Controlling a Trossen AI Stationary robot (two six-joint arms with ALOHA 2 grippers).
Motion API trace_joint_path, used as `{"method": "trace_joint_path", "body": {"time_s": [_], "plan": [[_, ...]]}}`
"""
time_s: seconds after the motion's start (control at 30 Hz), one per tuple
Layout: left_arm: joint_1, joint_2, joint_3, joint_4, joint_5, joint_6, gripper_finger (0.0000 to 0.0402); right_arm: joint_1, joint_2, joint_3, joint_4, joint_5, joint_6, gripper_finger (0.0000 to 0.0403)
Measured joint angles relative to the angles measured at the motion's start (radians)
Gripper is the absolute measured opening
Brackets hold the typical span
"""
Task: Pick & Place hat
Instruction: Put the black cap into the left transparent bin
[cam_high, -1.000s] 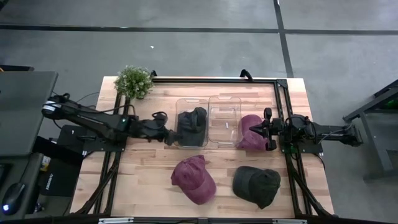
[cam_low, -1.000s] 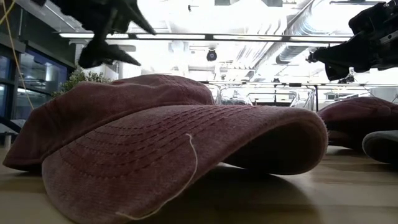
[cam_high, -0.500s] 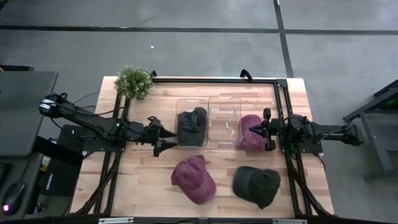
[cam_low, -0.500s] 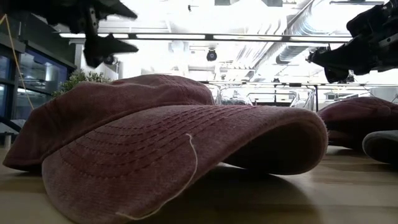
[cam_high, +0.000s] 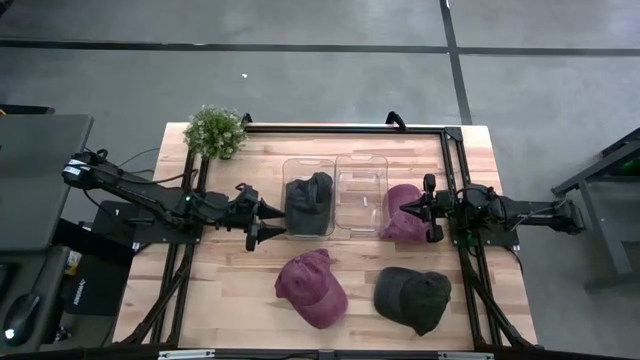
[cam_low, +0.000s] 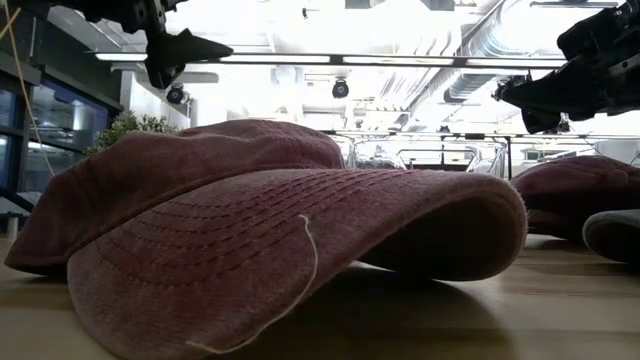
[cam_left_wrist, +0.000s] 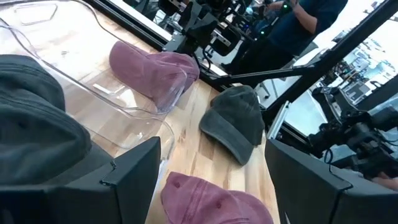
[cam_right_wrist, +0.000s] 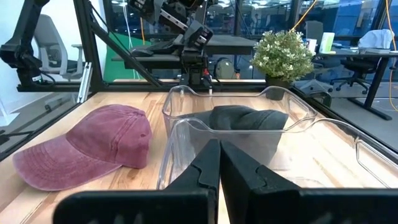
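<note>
The left gripper (cam_high: 262, 222) is held above the table (cam_high: 230, 290) with its fingers spread apart and nothing between them, just beside the left wall of the left clear bin (cam_high: 307, 197). A dark cap (cam_high: 311, 204) is seen lying inside that bin. A second clear bin (cam_high: 361, 195) is set against the first on its right side, and no hat is seen inside it.

The right gripper (cam_high: 428, 209) is held near the right edge of the table, its fingers pressed together with nothing held, as shown in the right wrist view (cam_right_wrist: 217, 163). A maroon cap (cam_high: 403, 211) is seen directly beside it, touching the right wall of the second bin.

Toward the front edge, another maroon cap (cam_high: 311, 288) is found near the middle, and a dark green cap (cam_high: 412, 298) lies to its right; the two are kept apart by a strip of bare wood. In the low view the front maroon cap (cam_low: 260, 220) fills most of the frame.

Bare wood is left open at the front left corner and along the left side below the left arm. A potted plant (cam_high: 215, 130) is placed at the back left corner. A black frame (cam_high: 350, 128) is run along the back edge and down both sides. A person (cam_left_wrist: 298, 25) is partly seen beyond the table in the left wrist view.
</note>
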Motion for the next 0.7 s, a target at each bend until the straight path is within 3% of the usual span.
{"method": "trace_joint_path", "body": {"time_s": [0.43, 0.6, 0.7], "plan": [[0.000, 0.000, 0.000, -0.001, -0.008, -0.001, 0.0280, 0.000, 0.000, 0.000, 0.001, -0.001, 0.009, 0.0009], [0.000, 0.000, 0.000, -0.001, -0.009, -0.011, 0.0280, 0.000, 0.000, 0.000, 0.004, -0.002, 0.115, 0.0006], [0.000, 0.000, 0.000, -0.001, -0.009, -0.029, 0.0280, 0.000, 0.000, 0.000, 0.005, -0.004, 0.261, 0.0003]]}}
